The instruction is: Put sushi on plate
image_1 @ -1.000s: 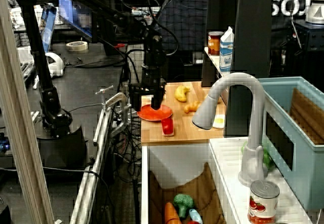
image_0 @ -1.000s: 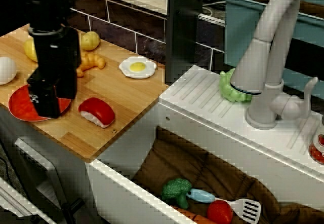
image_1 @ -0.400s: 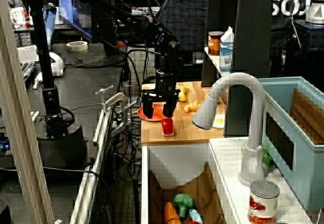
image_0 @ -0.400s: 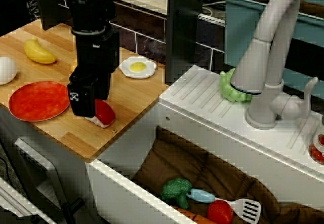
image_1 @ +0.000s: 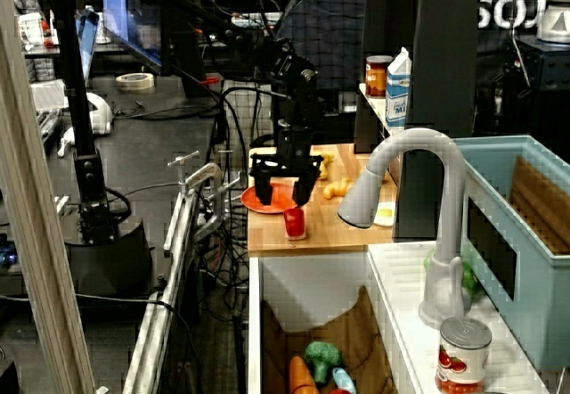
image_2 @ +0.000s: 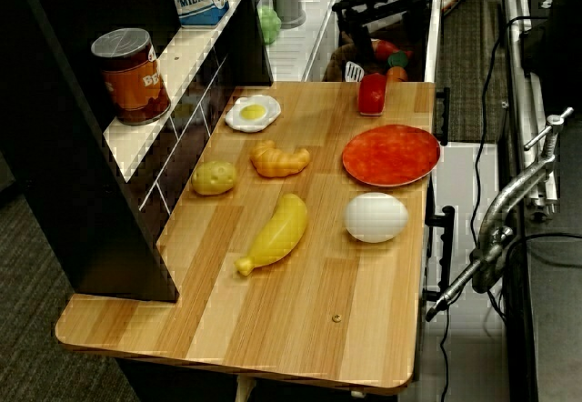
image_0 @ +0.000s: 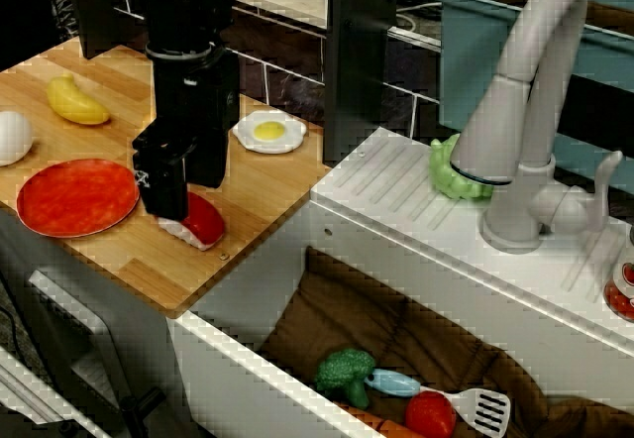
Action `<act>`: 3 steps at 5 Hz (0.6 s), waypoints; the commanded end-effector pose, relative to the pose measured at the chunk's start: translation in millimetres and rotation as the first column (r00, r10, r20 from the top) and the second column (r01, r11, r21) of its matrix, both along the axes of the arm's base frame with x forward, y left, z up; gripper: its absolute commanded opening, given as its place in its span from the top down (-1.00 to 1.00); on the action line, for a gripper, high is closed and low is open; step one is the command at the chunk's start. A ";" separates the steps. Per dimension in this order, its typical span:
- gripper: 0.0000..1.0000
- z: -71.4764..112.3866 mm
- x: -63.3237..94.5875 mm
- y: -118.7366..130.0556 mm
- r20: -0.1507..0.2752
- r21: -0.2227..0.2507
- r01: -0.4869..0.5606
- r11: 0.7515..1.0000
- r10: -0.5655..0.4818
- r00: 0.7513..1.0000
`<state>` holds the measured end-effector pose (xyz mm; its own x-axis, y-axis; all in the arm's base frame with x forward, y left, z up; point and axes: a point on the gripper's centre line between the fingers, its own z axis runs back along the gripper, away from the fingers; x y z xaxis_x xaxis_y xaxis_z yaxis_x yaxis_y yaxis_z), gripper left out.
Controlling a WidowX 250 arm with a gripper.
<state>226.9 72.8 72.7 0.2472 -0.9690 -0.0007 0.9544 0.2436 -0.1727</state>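
The sushi (image_0: 201, 223), a glossy red top on white rice, lies on the wooden counter (image_0: 258, 185) near its front edge. It also shows in the side view (image_1: 294, 222) and the overhead view (image_2: 371, 94). The red-orange plate (image_0: 76, 196) lies flat and bare to its left, a short gap away; it also shows in the overhead view (image_2: 391, 155). My gripper (image_0: 185, 192) hangs straight down over the sushi's left part and hides some of it. In the side view the gripper (image_1: 283, 189) is open, fingers spread, just above the sushi.
A fried egg (image_0: 269, 131), a banana (image_0: 74, 103) and a white egg (image_0: 12, 136) lie on the counter; a croissant (image_2: 280, 158) and a potato (image_2: 215, 177) lie near the wall. The sink (image_0: 327, 309) with toy vegetables and a spatula sits to the right, by the faucet (image_0: 520, 111).
My gripper moved right, from over the plate to over the sushi, uncovering the plate. The sushi and plate have not moved.
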 end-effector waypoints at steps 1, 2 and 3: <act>-1.00 6.1 19.1 9.2 0.067 -0.007 -0.025 1.000 0.025 0.997; -1.00 3.4 20.1 15.4 0.094 -0.014 -0.044 0.999 0.045 0.995; -1.00 -8.5 16.9 16.5 0.101 -0.008 -0.066 0.998 0.066 0.993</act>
<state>241.7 88.0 57.4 0.3135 -0.9491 0.0304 0.9457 0.3091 -0.1010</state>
